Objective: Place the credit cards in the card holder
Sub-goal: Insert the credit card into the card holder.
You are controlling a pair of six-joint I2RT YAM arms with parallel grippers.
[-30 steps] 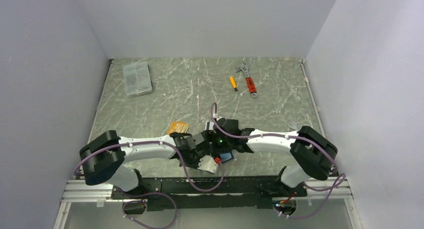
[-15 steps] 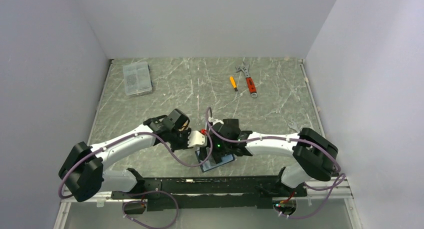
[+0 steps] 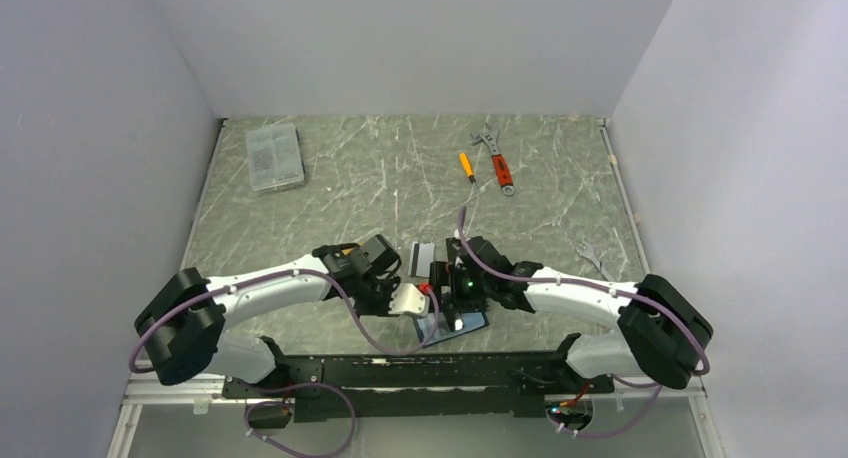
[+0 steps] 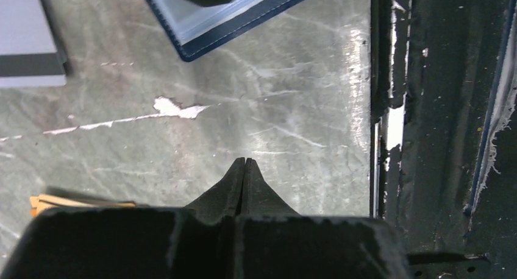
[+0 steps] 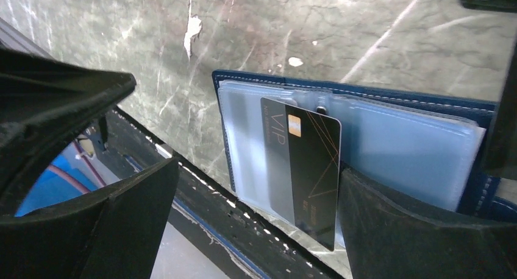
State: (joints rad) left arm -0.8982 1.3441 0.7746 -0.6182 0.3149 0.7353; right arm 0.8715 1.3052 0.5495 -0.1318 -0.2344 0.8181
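The navy card holder (image 5: pixel 427 99) lies open near the table's front edge, its pale clear sleeves up; it also shows in the top view (image 3: pixel 462 328) and the left wrist view (image 4: pixel 244 29). A black VIP card (image 5: pixel 305 169) sits partly in a sleeve, sticking out toward the holder's middle fold. My right gripper (image 5: pixel 256 194) is open wide over it, the card's edge against the right finger (image 5: pixel 414 230). My left gripper (image 4: pixel 244 164) is shut and empty, just left of the holder. A white-grey striped card (image 4: pixel 27 60) and orange cards (image 4: pixel 46 201) lie nearby.
The black front rail (image 4: pixel 439 108) runs just past the holder. A clear plastic box (image 3: pixel 274 156) stands at the back left. An orange screwdriver (image 3: pixel 466 166) and a red wrench (image 3: pixel 498 162) lie at the back right. The white-grey card also shows in the top view (image 3: pixel 422 253).
My left gripper has risen slightly beside the holder. My right gripper and the holder have shifted slightly right.
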